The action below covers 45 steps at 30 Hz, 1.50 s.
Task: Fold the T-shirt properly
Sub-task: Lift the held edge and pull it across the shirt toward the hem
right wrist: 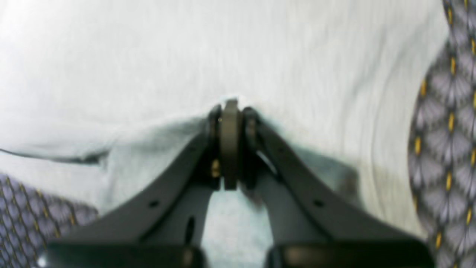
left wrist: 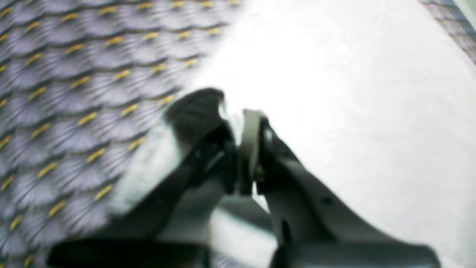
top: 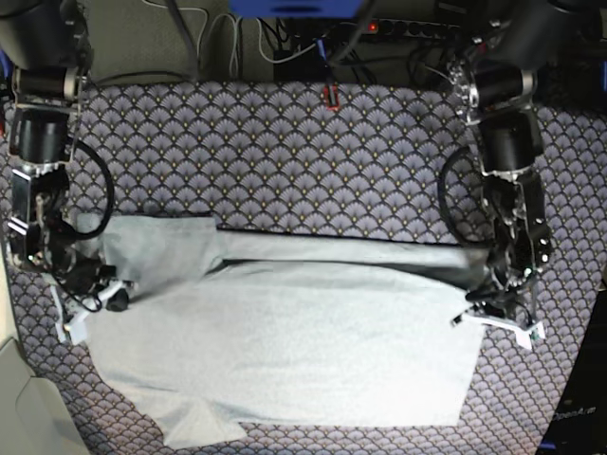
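1. T-shirt (top: 285,332) lies spread on the patterned bench (top: 285,152), far edge already folded over.
2. Left hand (left wrist: 238,119) and right hand (right wrist: 230,111) each pinch its cloth at opposite ends.
3. Next, probably: both open and let go of the cloth.

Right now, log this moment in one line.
left gripper: shut on T-shirt edge | right gripper: shut on T-shirt edge | fold underway

Pale grey T-shirt (top: 303,341) spread flat across tabletop (top: 285,152), plain side up, top edge folded over, sleeve lower left.
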Available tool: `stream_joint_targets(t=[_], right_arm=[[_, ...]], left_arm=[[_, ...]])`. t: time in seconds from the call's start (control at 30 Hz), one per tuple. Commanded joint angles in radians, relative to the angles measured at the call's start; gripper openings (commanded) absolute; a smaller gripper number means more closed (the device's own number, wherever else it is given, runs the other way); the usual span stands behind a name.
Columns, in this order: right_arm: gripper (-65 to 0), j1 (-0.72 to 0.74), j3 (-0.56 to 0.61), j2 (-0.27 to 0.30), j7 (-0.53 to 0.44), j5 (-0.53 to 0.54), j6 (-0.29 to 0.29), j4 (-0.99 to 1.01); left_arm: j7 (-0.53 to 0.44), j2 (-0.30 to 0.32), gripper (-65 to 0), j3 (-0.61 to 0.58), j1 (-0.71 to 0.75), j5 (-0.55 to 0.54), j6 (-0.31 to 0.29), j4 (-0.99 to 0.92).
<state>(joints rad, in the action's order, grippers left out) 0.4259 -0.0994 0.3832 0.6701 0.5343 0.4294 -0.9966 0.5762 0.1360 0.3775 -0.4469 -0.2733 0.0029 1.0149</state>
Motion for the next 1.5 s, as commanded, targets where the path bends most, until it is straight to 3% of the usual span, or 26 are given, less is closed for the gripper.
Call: stream_joint_targets(t=[0.0,0.1,0.27,0.53,1.27,1.37,1.47], right_arm=[[-65.0,0.035,0.002,0.018,-0.036,0.011,0.006,0.008],[-65.0,0.070,0.005,0.018,-0.082,-0.006,0.006,0.068],[-65.0,0.150,0.014,-0.026,-0.152,-0.181,0.006,0.160],[-65.0,0.192,0.011,-0.062,-0.244,-0.383,0.006,0.200],[-64.4,0.244,0.014,-0.069,-0.280,-0.449,0.003,0.246],[-57.1,0.244,0.014,-0.069,-0.280,-0.449,0.003,0.246],[-45.4,0.244,0.014,-0.069,-0.280,-0.449,0.003,0.247]], left_arm=[[-0.037,0.024,-64.4,-0.002,-0.046,-0.002,-0.002,-0.001],[-0.068,0.027,-64.4,-0.004,-0.077,-0.002,-0.005,-0.058],[-0.149,0.027,-64.4,-0.005,-0.128,-0.002,-0.007,-0.150],[-0.155,0.027,-64.4,-0.005,-0.142,-0.002,-0.007,-0.193],[-0.155,0.040,-63.5,-0.005,-0.131,-0.002,-0.007,-0.195],[-0.155,0.040,-55.3,-0.005,-0.131,-0.002,-0.007,-0.195],[-0.155,0.041,-37.5,-0.005,-0.129,-0.002,-0.008,-0.195]])
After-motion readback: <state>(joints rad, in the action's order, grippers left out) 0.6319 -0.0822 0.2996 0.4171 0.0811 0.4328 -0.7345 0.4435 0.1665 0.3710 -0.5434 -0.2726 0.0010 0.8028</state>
